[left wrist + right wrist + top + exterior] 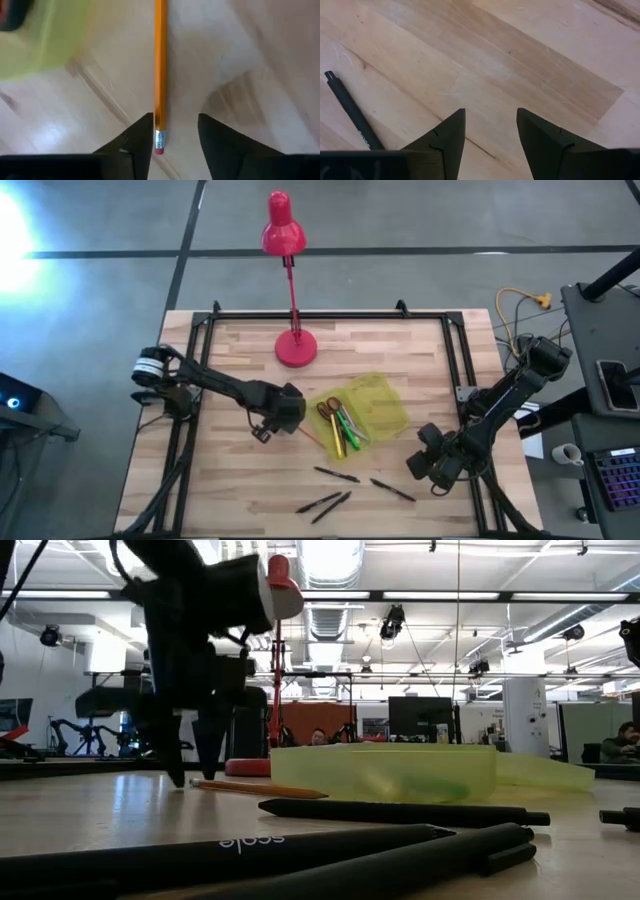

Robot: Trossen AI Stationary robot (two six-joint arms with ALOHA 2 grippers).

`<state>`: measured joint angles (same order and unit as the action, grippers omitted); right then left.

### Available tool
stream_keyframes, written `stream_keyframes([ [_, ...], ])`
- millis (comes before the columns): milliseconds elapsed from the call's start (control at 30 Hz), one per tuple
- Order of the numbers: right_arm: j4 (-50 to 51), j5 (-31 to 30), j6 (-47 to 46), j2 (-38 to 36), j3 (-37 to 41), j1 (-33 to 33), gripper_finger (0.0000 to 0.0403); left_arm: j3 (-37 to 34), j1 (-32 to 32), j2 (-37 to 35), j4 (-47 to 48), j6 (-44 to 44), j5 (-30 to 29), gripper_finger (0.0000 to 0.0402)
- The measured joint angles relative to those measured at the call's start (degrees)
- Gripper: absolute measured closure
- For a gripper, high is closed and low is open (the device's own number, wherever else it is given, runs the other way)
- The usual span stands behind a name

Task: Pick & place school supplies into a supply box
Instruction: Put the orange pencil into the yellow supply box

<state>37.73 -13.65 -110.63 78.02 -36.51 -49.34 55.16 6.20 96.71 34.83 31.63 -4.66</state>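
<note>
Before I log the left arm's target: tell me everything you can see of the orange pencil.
The orange pencil is slim, straight and glossy, with a metal band and pink eraser at one end. It lies flat on the wooden table, just outside the yellow-green supply box. The left gripper is open, its fingers either side of the eraser end; whether one finger touches it is unclear.

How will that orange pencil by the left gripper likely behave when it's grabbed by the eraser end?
The orange pencil looks straight and thin, so probably stiff and light. Lying flat on the wooden table, it may roll if nudged. The left gripper is open around only its eraser tip, so the long free end may well droop or swing.
</note>
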Motion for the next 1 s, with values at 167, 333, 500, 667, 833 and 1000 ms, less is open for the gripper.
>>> stream_keyframes([
  [167, -0.27, 0.02, -0.22, 0.0, 0.0, 0.0, 0.0234, -0.65, -0.26, -0.07, -1.61, 0.21, -0.02, 0.0261],
  [333, -0.63, 0.02, -0.39, 0.0, 0.0, 0.0, 0.0234, 0.9, -0.71, -0.02, -2.94, 0.17, 1.42, 0.0262],
  [500, -0.66, 0.02, -0.45, 0.0, 0.0, 0.0, 0.0234, 1.81, -2.01, 1.42, -2.99, -0.27, 6.18, 0.0289],
  [667, -0.76, 0.04, -2.48, 0.0, 0.0, 0.0, 0.0234, 1.12, -2.87, 3.89, -4.26, 0.8, 7.09, 0.0318],
  [833, -1.01, 0.07, -3.02, 0.04, 0.0, 0.0, 0.0234, 1.05, -2.89, 6.83, -4.8, 0.82, 7.07, 0.0324],
  [1000, -1.06, 0.09, -3.02, 0.04, 0.02, 0.0, 0.0234, -0.08, -2.33, 7.85, -5.88, -0.44, 6.58, 0.0336],
])
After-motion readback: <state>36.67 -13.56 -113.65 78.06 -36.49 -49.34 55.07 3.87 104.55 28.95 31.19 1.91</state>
